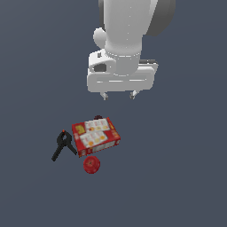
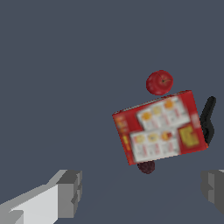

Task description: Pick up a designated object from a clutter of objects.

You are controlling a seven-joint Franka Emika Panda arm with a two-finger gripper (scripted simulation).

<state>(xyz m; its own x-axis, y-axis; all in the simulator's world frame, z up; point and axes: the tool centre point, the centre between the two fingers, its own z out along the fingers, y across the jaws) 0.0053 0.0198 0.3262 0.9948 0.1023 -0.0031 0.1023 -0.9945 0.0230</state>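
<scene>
The designated object, a small glossy red apple (image 1: 91,164) (image 2: 159,82) with a dimple and stem, lies on the floor just in front of the flat red printed box (image 1: 96,136) (image 2: 160,127). A black spring clamp (image 1: 63,144) (image 2: 207,119) with an orange tip lies on the exterior view's left of the box. Behind the box peeks a tiny dark maroon ball (image 1: 98,117) (image 2: 146,166). My gripper (image 1: 119,95) (image 2: 142,192) hangs high above the clutter, behind it, open and holding nothing. Its fingers (image 2: 70,192) stand wide apart.
The floor is a plain dark grey-blue surface. The white arm body (image 1: 124,44) fills the upper middle of the exterior view.
</scene>
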